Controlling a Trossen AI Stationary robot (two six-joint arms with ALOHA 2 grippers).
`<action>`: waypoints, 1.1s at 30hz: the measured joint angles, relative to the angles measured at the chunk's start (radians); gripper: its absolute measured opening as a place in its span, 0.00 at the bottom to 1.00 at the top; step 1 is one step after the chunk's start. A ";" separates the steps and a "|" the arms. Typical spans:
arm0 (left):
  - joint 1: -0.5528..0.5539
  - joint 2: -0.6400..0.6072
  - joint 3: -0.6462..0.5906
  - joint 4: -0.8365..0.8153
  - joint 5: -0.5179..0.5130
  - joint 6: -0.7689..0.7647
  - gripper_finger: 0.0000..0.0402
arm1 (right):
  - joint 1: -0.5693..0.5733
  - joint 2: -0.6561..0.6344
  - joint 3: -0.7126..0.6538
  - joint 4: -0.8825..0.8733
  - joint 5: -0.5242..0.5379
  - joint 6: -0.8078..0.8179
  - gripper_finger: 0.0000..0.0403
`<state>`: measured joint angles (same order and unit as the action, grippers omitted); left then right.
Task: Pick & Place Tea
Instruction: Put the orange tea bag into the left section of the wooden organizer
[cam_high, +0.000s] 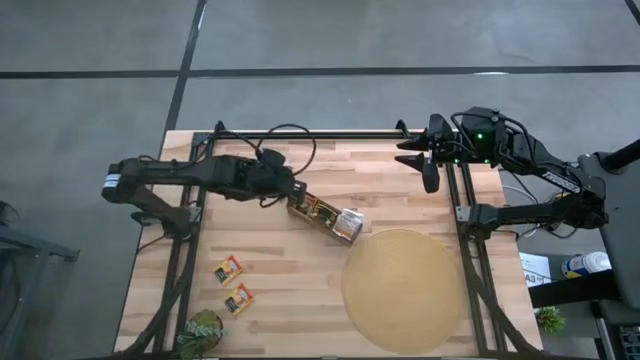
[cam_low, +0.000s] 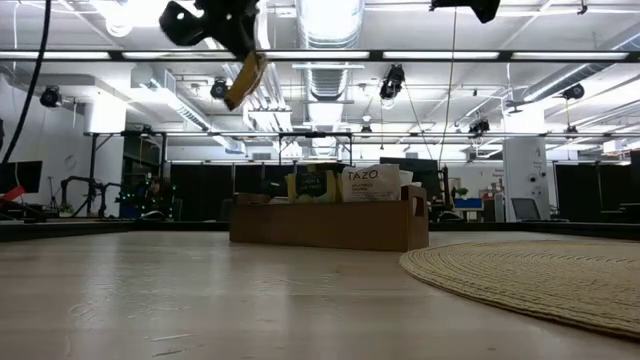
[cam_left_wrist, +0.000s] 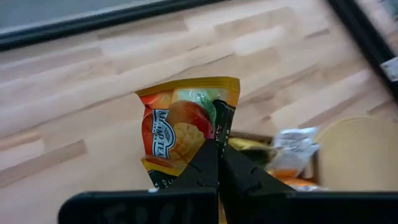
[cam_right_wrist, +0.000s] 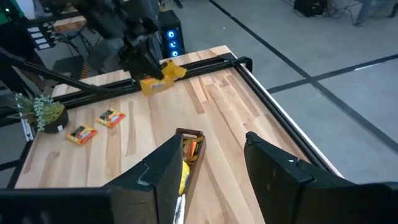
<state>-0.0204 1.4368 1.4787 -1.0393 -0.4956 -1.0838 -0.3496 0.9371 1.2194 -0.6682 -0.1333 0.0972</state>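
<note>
Two orange tea sachets (cam_high: 232, 283) lie flat on the bench (cam_high: 300, 290) near a small potted plant (cam_high: 201, 331). The left claw (cam_left_wrist: 217, 146) hangs above the bench beside the brown box (cam_high: 323, 216), pinched tight on a yellow-orange tea sachet (cam_left_wrist: 186, 127). The round mat (cam_high: 402, 289) sits just beside the box. The right claw (cam_right_wrist: 214, 152) waits at the far right edge, fingers spread, holding nothing.

Two loose tea sachets (cam_high: 229, 269) (cam_high: 238, 298) lie on one table (cam_high: 280, 250); a third sachet (cam_left_wrist: 185, 127) hangs aloft. One wooden box (cam_high: 325, 216), one round mat (cam_high: 402, 288), one small plant (cam_high: 201, 333).
</note>
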 joint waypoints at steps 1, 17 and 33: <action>0.000 -0.002 -0.022 0.000 0.006 -0.013 0.00 | 0.000 0.000 0.000 0.000 0.000 0.000 0.42; 0.000 0.008 -0.451 0.134 0.270 -0.177 0.00 | 0.000 0.002 0.000 0.006 0.002 -0.003 0.42; 0.000 0.135 -0.570 0.151 0.427 -0.133 0.00 | 0.000 0.002 0.000 0.023 0.002 0.008 0.42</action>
<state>-0.0208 1.5717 0.9084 -0.8881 -0.0688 -1.2167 -0.3496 0.9390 1.2194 -0.6449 -0.1310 0.1051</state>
